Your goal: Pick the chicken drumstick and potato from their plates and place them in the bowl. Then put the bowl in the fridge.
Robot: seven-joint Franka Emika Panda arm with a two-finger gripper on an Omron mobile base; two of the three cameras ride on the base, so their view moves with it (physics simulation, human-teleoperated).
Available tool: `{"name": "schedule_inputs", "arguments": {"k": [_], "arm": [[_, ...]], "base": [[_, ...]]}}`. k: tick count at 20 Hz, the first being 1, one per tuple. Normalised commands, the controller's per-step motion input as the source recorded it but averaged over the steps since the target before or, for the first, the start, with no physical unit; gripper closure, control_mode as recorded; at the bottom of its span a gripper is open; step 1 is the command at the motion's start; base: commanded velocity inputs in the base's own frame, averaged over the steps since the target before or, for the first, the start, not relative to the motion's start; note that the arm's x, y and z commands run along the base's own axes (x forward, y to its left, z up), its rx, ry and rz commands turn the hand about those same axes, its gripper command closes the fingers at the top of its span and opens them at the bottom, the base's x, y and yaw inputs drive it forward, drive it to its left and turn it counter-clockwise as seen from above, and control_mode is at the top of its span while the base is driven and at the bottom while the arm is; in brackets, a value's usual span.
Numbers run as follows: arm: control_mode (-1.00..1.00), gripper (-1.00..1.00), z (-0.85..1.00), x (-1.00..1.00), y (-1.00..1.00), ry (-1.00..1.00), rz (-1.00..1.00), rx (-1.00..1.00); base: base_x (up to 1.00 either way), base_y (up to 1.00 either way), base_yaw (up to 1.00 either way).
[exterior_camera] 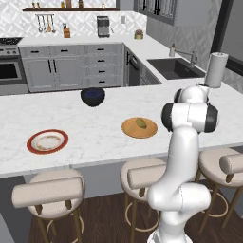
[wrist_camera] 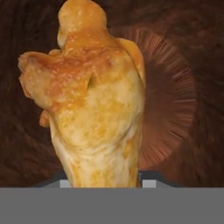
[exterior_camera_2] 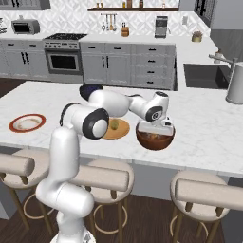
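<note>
My gripper (exterior_camera_2: pixel 159 128) is shut on the chicken drumstick (wrist_camera: pixel 94 100), golden-orange and lumpy, which hangs just over the inside of the reddish-brown bowl (exterior_camera_2: pixel 155 138). The bowl's ribbed inner wall (wrist_camera: pixel 175 96) lies right behind the meat. That bowl stands on the counter, right of the orange-tan plate (exterior_camera_2: pixel 122 132). The olive potato (exterior_camera: pixel 141 123) lies on this plate (exterior_camera: pixel 130 130), also seen as a potato (exterior_camera_2: pixel 114 124) beside my forearm. The red-rimmed plate (exterior_camera: pixel 32 142) at the left holds only crumbs. The fridge is out of view.
A dark blue glossy bowl (exterior_camera: pixel 92 96) sits near the counter's far edge. A paper towel roll (exterior_camera: pixel 216 69) stands at the right, by the sink (exterior_camera: pixel 174 67). Padded stools (exterior_camera: pixel 47 190) line the near side of the counter.
</note>
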Motion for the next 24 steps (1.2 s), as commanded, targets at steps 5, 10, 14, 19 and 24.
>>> {"name": "schedule_inputs", "arguments": {"k": [5, 10, 14, 19, 24], "arm": [[-1.0, 1.0, -0.27, 0.01, 0.0, 0.0, 0.0, -0.01], [-1.0, -1.0, 0.0, 0.0, 0.0, -0.02, 0.0, 0.0], [-1.0, -1.0, 0.06, -0.07, 0.0, -0.05, 0.0, 0.0], [-1.0, -1.0, 0.4, -0.23, 0.08, -0.08, -0.02, -0.01], [-1.0, -1.0, 0.69, -0.3, 0.42, -0.08, -0.06, -0.08]], "base": [[0.0, 0.0, 0.0], [0.0, 0.0, 0.0], [0.0, 0.0, 0.0], [0.0, 0.0, 0.0], [0.0, 0.0, 0.0]]}}
